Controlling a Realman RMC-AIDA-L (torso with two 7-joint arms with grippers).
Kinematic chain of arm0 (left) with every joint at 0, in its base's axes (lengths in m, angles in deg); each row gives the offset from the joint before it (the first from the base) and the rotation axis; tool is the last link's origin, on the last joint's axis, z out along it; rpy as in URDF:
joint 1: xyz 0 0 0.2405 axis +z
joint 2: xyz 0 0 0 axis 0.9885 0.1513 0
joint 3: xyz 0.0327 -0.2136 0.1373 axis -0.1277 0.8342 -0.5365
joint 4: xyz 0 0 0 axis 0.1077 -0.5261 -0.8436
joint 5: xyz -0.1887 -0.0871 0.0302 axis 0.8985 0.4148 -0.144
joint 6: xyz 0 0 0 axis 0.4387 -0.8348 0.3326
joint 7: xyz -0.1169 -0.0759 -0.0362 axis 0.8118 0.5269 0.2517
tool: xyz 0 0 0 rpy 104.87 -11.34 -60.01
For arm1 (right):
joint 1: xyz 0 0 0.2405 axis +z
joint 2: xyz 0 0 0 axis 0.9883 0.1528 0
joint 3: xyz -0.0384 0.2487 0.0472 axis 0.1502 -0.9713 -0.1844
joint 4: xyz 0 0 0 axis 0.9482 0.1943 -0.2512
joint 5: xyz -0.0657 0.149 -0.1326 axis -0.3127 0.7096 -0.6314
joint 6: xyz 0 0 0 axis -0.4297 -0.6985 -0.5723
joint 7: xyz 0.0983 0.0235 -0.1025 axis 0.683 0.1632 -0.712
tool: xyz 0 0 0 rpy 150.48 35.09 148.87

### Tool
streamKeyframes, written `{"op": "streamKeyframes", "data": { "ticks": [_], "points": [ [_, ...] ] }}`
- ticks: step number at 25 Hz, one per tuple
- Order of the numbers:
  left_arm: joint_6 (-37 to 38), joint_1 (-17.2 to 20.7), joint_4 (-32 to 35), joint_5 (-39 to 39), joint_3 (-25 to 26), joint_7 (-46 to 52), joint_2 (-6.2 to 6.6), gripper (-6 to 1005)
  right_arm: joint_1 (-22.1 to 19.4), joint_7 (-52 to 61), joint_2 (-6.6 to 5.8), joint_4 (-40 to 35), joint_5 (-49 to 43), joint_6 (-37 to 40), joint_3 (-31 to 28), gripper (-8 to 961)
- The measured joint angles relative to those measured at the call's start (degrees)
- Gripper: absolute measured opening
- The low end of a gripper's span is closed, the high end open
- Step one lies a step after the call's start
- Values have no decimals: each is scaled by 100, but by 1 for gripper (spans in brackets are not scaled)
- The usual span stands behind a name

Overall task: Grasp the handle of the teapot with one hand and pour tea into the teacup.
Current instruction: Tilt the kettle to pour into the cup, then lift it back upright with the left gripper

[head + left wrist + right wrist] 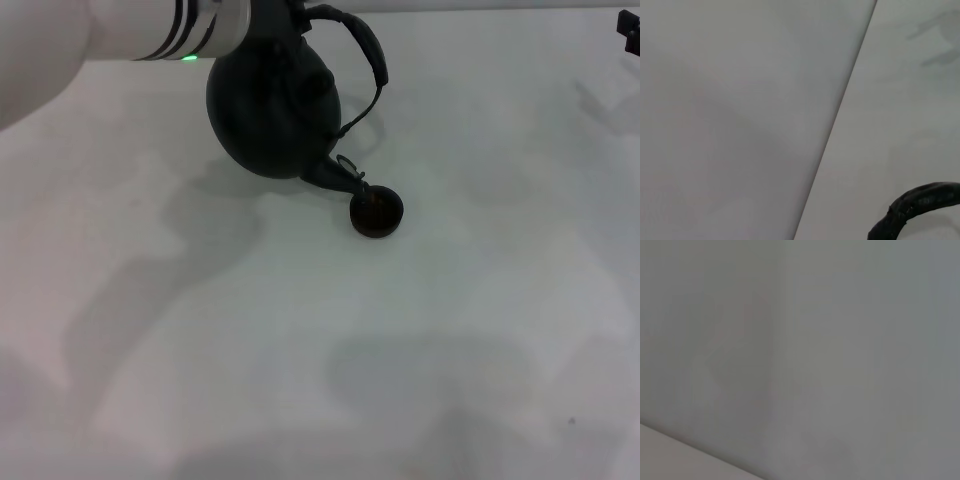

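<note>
Surface: pale white table (300, 360), matte, filling almost the whole head view; soft grey shadows across the lower left and lower centre.
Room: plain grey wall (730, 110) in the left wrist view, meeting the table along a slanted edge; right wrist view only flat grey, with a paler wedge in the lower left corner.
Left arm: white sleeve (120, 30) with dark bands and a green light, across the upper left of the head view, ending at the top of the teapot.
Left gripper: at the top edge above the pot; fingers pinched nearly shut.
Teapot: round black body (272, 110), upper centre-left, tilted, spout down toward the lower right.
Handle: dark wrapped hoop (365, 45) arching to the right of the body, just below the top edge; a short curved piece also at the lower right of the left wrist view.
Teacup: small dark cup (376, 212) just below and right of the spout tip, on the table; contents hard to make out.
Right gripper: only a dark fragment (632, 35) at the upper right edge; wide open.
</note>
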Motion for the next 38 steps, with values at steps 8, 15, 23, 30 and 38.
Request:
{"op": "streamKeyframes", "data": {
  "ticks": [8,15,23,30,38],
  "points": [
    [19,-1,-8,-4,9,-29,-1,112,0,2,0,0,0,5,-3,846],
    [73,-15,-13,-4,29,-71,-1,111,0,2,0,0,0,5,6,846],
    [165,-99,-63,-3,36,-124,2,111,3,2,0,-12,0,5,7,845],
    [210,-148,-92,-3,45,-148,-4,112,8,1,0,-37,0,4,-2,845],
    [211,-183,-142,-3,45,-150,7,113,18,-4,0,-65,0,4,-6,846]
  ]
}}
